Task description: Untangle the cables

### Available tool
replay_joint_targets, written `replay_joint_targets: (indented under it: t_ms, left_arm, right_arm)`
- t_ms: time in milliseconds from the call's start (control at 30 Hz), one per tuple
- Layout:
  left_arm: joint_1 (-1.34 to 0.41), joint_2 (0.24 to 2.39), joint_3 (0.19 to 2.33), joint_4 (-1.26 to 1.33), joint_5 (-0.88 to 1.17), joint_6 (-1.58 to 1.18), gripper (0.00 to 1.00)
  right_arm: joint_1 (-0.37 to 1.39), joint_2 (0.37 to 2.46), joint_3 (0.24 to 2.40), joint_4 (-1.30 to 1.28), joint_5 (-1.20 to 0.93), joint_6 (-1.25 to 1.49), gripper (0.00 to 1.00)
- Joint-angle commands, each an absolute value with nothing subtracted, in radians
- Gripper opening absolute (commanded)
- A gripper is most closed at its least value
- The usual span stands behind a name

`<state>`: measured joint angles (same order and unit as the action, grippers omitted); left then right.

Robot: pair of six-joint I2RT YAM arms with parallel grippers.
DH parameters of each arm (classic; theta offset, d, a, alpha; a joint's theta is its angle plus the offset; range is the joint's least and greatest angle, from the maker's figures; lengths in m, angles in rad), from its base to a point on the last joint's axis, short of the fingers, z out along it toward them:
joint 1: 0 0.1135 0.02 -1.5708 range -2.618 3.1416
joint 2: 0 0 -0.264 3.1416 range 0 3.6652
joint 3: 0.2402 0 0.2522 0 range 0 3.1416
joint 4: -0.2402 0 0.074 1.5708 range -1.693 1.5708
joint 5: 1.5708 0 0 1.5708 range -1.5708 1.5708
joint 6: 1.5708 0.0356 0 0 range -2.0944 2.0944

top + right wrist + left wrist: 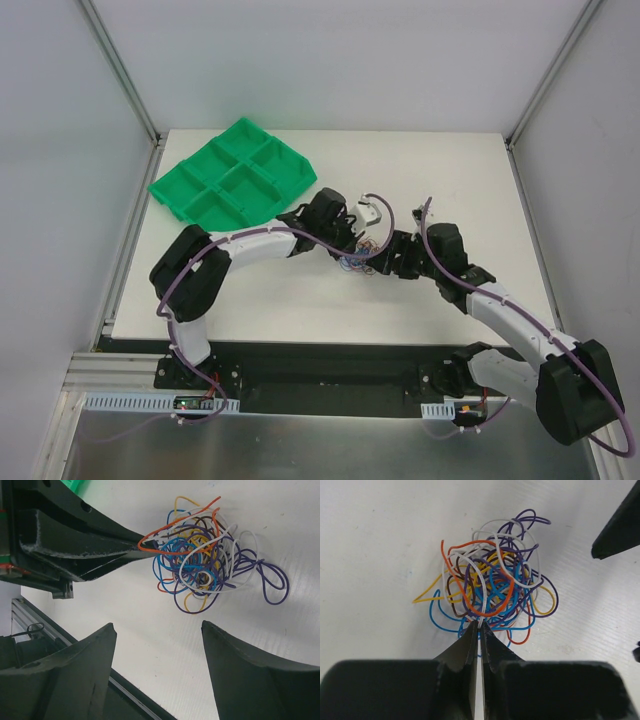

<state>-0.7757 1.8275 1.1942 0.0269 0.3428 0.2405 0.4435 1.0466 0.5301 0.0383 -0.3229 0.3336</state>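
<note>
A tangle of thin cables (362,258) in blue, purple, white, orange, yellow and brown lies on the white table between my two grippers. In the left wrist view the tangle (495,580) sits just ahead of my left gripper (480,623), whose jaws are shut on a white cable at the near edge of the bundle. My left gripper (348,248) touches the tangle from the left. My right gripper (158,624) is open and empty, a short way from the tangle (210,555). It stands to the right of the tangle (400,255).
A green tray with several compartments (235,175) lies tilted at the table's back left. The table's near edge and a black rail (50,625) run nearer to me than my right gripper. One finger of the right gripper (620,525) shows beyond the tangle.
</note>
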Motion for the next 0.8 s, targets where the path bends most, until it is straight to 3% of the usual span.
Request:
replay_joint_targets:
  t_ms: [0,267,767]
  left_arm:
    - [-0.801,1.753,1.186,0.077,0.373,0.233,0.00]
    - [-0.801,1.554,1.071,0.060,0.333,-0.084,0.00]
    - [-0.801,1.390,1.120,0.020,0.574,-0.394,0.00]
  right_arm:
    - [0.439,1.054,0.529,0.094,-0.321,0.353,0.73]
    - [0.437,1.066,0.569,0.048,-0.253,0.339,0.75]
    - [0.543,1.331,0.683,0.178,-0.244,0.383,0.79]
